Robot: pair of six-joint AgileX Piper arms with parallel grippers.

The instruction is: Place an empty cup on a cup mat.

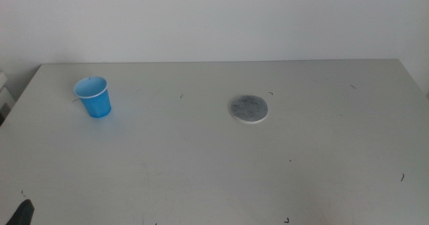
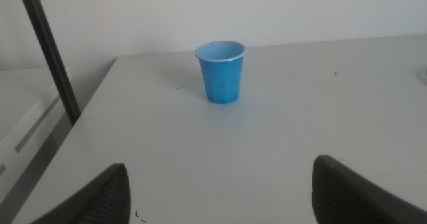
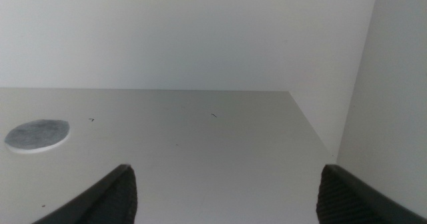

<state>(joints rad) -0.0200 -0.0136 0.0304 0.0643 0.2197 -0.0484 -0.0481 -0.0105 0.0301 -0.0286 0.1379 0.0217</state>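
Observation:
The blue cup (image 1: 94,96) stands upright and empty at the far left of the table. It also shows in the left wrist view (image 2: 221,71), well ahead of my left gripper (image 2: 220,197), whose jaws stand wide open and empty. The round grey cup mat (image 1: 249,108) with a white edge lies near the table's middle, apart from the cup. It shows in the right wrist view (image 3: 37,136), off to one side of my right gripper (image 3: 223,197), which is open and empty. Only a dark tip of the left gripper (image 1: 23,213) shows in the middle view, at the bottom left corner.
The grey table (image 1: 214,165) has small dark specks. A white wall runs behind its far edge. A dark pole (image 2: 50,54) and a lower white surface stand beyond the table's left edge.

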